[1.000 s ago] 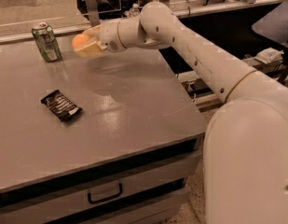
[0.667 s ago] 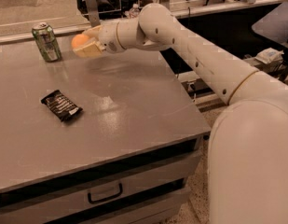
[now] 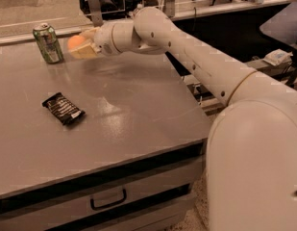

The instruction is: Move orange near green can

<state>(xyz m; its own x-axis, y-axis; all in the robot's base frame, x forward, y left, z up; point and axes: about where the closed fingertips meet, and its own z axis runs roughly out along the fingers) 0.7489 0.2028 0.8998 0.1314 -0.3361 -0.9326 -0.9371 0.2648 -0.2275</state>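
Gripper clasps orange | can just beside, nine o'clock | we lower softly onto counter, no nudging the can

Gripper over the tabletop at 11 o'clock, clamped round the orange, whose 3 o'clock side is buried behind pale fingers. Green can markings: too small to read. Black wrapper print, same story. Tabletop runs off at 9 o'clock; robot body is cut at 3 and 6.
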